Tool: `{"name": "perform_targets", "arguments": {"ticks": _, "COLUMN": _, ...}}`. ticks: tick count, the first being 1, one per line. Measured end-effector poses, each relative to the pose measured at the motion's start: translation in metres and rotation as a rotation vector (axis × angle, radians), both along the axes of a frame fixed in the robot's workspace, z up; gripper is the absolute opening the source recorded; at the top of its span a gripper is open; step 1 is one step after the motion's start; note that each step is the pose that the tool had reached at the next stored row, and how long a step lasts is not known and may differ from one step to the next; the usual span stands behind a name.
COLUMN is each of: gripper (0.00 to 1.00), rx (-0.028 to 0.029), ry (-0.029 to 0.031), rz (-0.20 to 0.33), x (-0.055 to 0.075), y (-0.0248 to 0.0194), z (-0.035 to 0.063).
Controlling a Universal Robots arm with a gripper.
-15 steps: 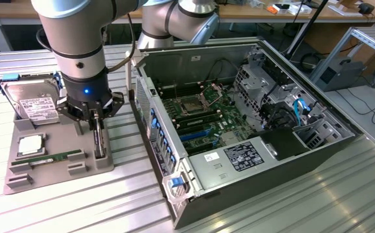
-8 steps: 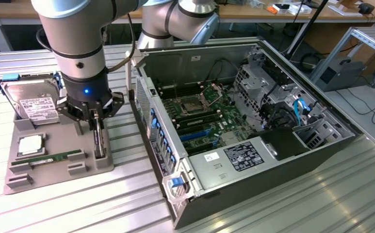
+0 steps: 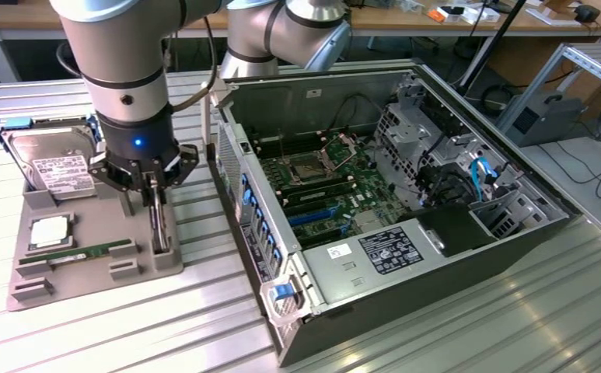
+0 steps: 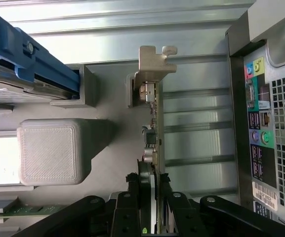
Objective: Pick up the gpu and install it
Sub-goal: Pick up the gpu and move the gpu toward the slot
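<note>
Since the gpu (image 3: 159, 229) stands on edge in a slot of the grey, coarse-printed tray (image 3: 145, 264), at nine o'clock from the open computer case (image 3: 383, 311) in the exterior view, the gripper (image 3: 154, 194) hangs straight above it. The card's long axis runs twelve to six o'clock. The jaws look pinched on the thin black board, one on each face, though firm contact is hard to confirm. A stamped silver bracket (image 4: 151, 64) caps the end away from them. The ribbed metal counter (image 3: 124, 334) lies beneath.
</note>
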State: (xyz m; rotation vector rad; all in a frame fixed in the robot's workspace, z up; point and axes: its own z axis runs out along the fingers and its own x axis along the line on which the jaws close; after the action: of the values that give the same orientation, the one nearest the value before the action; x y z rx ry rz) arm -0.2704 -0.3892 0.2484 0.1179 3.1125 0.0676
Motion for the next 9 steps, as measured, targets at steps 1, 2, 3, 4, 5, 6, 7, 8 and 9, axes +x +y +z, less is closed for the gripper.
{"name": "perform_targets", "arguments": {"ticks": 1, "gripper": 0.27, "rx": 0.0, "ry": 0.0, "rz": 0.0, "x": 0.0, "y": 0.0, "z": 0.0017}}
{"name": "perform_targets", "arguments": {"ticks": 2, "gripper": 0.27, "rx": 0.0, "ry": -0.0001, "rz": 0.0, "x": 0.0, "y": 0.0, "z": 0.0028}}
{"name": "perform_targets", "arguments": {"ticks": 3, "gripper": 0.27, "rx": 0.0, "ry": 0.0001, "rz": 0.0, "x": 0.0, "y": 0.0, "z": 0.004}}
{"name": "perform_targets", "arguments": {"ticks": 4, "gripper": 0.27, "rx": 0.0, "ry": 0.0001, "rz": 0.0, "x": 0.0, "y": 0.0, "z": 0.0055}}
{"name": "perform_targets", "arguments": {"ticks": 5, "gripper": 0.27, "rx": 0.0, "ry": 0.0, "rz": 0.0, "x": 0.0, "y": 0.0, "z": 0.0072}}
{"name": "perform_targets", "arguments": {"ticks": 6, "gripper": 0.27, "rx": 0.0, "ry": 0.0, "rz": 0.0, "x": 0.0, "y": 0.0, "z": 0.0083}}
{"name": "perform_targets", "arguments": {"ticks": 7, "gripper": 0.27, "rx": 0.0, "ry": 0.0, "rz": 0.0, "x": 0.0, "y": 0.0, "z": 0.0092}}
{"name": "perform_targets", "arguments": {"ticks": 8, "gripper": 0.27, "rx": 0.0, "ry": 0.0, "rz": 0.0, "x": 0.0, "y": 0.0, "z": 0.0101}}
{"name": "perform_targets", "arguments": {"ticks": 9, "gripper": 0.27, "rx": 0.0001, "ry": -0.0001, "rz": 0.0, "x": 0.0, "y": 0.0, "z": 0.0105}}
